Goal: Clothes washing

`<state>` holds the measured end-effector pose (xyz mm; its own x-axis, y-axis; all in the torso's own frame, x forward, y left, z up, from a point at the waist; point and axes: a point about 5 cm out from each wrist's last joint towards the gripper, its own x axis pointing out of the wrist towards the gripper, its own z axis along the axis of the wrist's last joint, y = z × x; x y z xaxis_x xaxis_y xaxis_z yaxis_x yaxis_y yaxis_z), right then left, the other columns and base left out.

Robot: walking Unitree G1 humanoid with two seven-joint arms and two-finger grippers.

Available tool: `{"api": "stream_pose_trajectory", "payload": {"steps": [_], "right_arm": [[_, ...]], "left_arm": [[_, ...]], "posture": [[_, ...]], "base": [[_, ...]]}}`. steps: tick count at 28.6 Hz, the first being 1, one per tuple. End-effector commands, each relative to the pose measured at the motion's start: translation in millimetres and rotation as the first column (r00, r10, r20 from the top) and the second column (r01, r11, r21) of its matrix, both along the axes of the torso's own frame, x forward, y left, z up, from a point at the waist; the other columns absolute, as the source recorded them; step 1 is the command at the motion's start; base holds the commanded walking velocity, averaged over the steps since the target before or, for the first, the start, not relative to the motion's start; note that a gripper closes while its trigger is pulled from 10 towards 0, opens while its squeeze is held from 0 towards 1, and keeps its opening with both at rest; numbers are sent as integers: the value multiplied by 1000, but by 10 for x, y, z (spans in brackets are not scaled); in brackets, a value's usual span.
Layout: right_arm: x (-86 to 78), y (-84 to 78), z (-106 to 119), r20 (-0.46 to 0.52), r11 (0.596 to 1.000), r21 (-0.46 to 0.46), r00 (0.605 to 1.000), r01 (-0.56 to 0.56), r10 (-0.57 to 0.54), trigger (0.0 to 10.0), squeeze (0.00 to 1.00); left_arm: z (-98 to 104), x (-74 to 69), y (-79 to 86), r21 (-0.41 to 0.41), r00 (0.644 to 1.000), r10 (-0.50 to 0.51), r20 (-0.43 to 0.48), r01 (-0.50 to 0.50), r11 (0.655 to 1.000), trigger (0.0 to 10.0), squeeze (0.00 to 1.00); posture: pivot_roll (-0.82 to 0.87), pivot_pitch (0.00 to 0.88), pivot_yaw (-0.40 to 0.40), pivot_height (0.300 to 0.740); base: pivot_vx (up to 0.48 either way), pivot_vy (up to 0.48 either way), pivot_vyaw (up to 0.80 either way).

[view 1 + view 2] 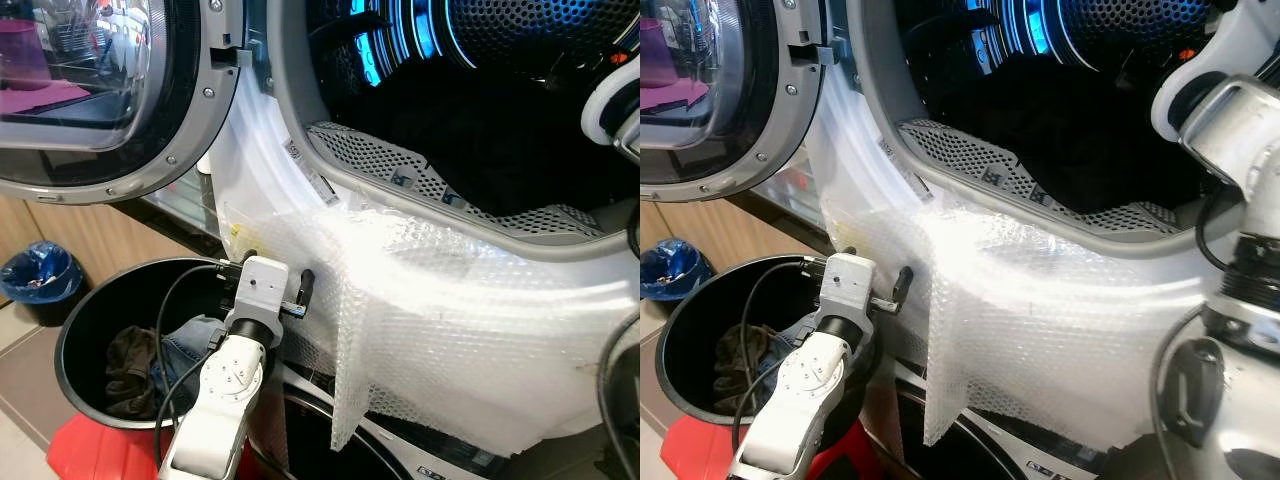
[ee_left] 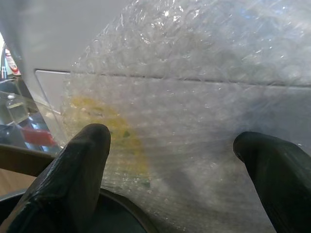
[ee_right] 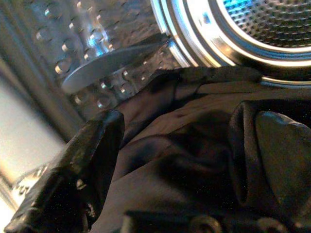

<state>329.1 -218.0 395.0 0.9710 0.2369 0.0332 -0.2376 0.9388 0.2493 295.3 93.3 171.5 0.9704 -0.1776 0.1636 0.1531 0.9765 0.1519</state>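
The washing machine's drum [image 1: 520,30] glows blue behind its open door [image 1: 90,90], and dark clothes [image 1: 500,140] lie inside. A black laundry basket [image 1: 75,330] at lower left holds jeans [image 1: 195,335] and a brown garment [image 1: 130,365]. My left gripper [image 1: 278,268] is open over the basket's far rim, and its fingers [image 2: 73,179] point at the bubble wrap [image 2: 194,97] on the machine's front. My right arm [image 1: 1230,110] reaches into the drum. There my right gripper [image 3: 194,160] is open over a dark garment [image 3: 180,145], whose folds lie across one finger.
Bubble wrap [image 1: 450,310] hangs over the machine's front below the perforated drum lip [image 1: 400,170]. A blue bin [image 1: 40,275] stands on the floor at far left. Something red [image 1: 85,455] lies under the basket. Wooden panelling [image 1: 90,235] runs behind.
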Motion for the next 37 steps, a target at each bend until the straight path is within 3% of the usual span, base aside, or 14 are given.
{"api": "stream_pose_trajectory", "payload": {"steps": [1, 3, 6, 9, 12, 14, 16, 18, 19, 28, 31, 34, 35, 37], "right_arm": [[-222, -185, 134, 61, 997, -66, 998, 38, -34, 10000, 0], [-346, -178, 143, 118, 991, -136, 993, -13, 29, 10000, 0], [-457, -117, 194, 196, 988, -129, 974, -89, 113, 10000, 0], [-722, 58, 176, 314, 945, -170, 893, -280, 322, 10000, 0], [-920, 272, -12, 348, 860, -246, 787, -448, 509, 10000, 0], [-1051, 462, -180, 354, 759, -215, 675, -615, 647, 10000, 0], [-1081, 506, -221, 355, 732, -204, 648, -650, 674, 10000, 0], [-1157, 636, -349, 349, 634, -164, 557, -755, 754, 10000, 0], [-1232, 808, -529, 332, 556, -148, 489, -818, 807, 10000, 0], [-1361, 1035, -1088, 269, 433, 57, 432, -899, 861, 10000, 0], [-1355, 1143, -1429, 170, 481, 114, 494, -869, 853, 10000, 0], [-1293, 1129, -1689, 134, 517, 277, 565, -810, 814, 10000, 0], [-1267, 1111, -1894, 61, 574, 283, 611, -769, 789, 10000, 0], [-1253, 1099, -2035, 4, 602, 296, 632, -741, 775, 10000, 0]], "left_arm": [[50, -18, -176, -15, 996, -83, 17, 83, 996, 10000, 0], [47, -18, -180, -17, 996, -83, 17, 83, 996, 10000, 0], [47, -16, -180, -18, 996, -85, 17, 86, 996, 10000, 0], [36, -15, -188, -17, 996, -92, 16, 92, 996, 10000, 0], [28, -13, -193, -14, 995, -96, 13, 96, 995, 10000, 0], [30, -9, -178, -11, 995, -96, 15, 96, 995, 10000, 0], [32, -8, -175, -9, 995, -96, 16, 96, 995, 10000, 0], [32, -5, -164, -6, 995, -95, 17, 95, 995, 10000, 0], [40, -1, -149, 1, 996, -91, 21, 91, 996, 10000, 0], [43, -2, -126, 7, 996, -90, 25, 90, 996, 10000, 0], [56, -3, -32, 28, 998, -50, 38, 49, 998, 10000, 0], [124, -19, 70, 19, 997, 6, 83, -8, 1000, 10000, 0], [142, -38, 114, 29, 995, 27, 95, -30, 999, 10000, 0], [139, -65, 141, 34, 994, 39, 100, -42, 999, 10000, 0]], "posture": [[-251, 50, -95, 740], [-257, 52, -95, 740], [-258, 52, -95, 740], [-263, 53, -92, 740], [-262, 52, -90, 740], [-253, 46, -86, 740], [-251, 46, -85, 740], [-240, 42, -83, 740], [-241, 43, -81, 740], [-221, 41, -83, 740], [-199, 44, -86, 740], [-195, 46, -88, 740], [-186, 48, -89, 740], [-186, 49, -89, 740]], "base": [[0, 0, 0], [0, 0, 0], [0, 0, 0], [0, 0, 0], [0, 0, 0], [0, 0, 0], [0, 0, 0], [0, 0, 0], [0, 0, 0], [0, 0, 0], [0, 0, 0], [0, 0, 0], [0, 0, 0], [0, 0, 0]]}}
